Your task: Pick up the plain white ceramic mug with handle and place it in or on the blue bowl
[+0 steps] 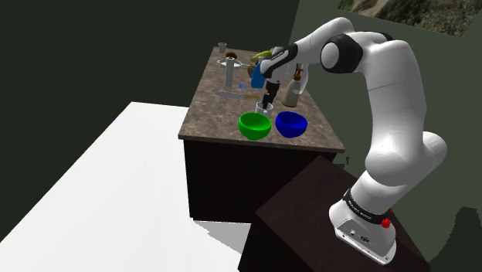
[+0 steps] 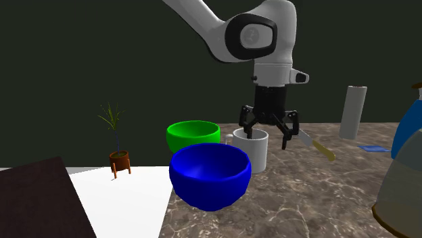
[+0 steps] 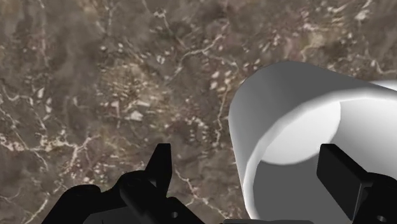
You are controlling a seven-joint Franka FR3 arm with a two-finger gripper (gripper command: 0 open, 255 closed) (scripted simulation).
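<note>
End effector (image 2: 266, 137) status: released. Both black fingers stand apart and clasp nothing. In the second exterior view the end effector hangs vertically from the white arm, its fingertips at the level of the rim of the plain white cylindrical mug (image 2: 251, 154).

Mug position: upright on the brown marble-patterned counter (image 2: 304, 203), open end up, with a small handle projecting at 9 o'clock in the second exterior view. In the wrist view, one finger (image 3: 162, 167) sits outside the mug (image 3: 286, 95) wall above the counter (image 3: 95, 76), and the other finger (image 3: 343, 178) sits over the mug opening. No contact between the fingers and the wall is visible.

Deep round blue bowl (image 2: 209, 177): at 8 o'clock from the mug in the second exterior view, nearer the camera, its rim covering the lower part of the mug. Whether the two touch cannot be determined. In the shoulder view the blue bowl (image 1: 291, 124) lies at 4 o'clock from the end effector (image 1: 266, 103).

Deep round green bowl (image 2: 193, 134): at 10 o'clock from the mug in the second exterior view. In the shoulder view the green bowl (image 1: 255, 125) stands just beside the blue bowl, near the counter (image 1: 216, 108) edge.

Tall white upright cylinder (image 2: 354, 111): at 2 o'clock from the mug, well apart.
</note>
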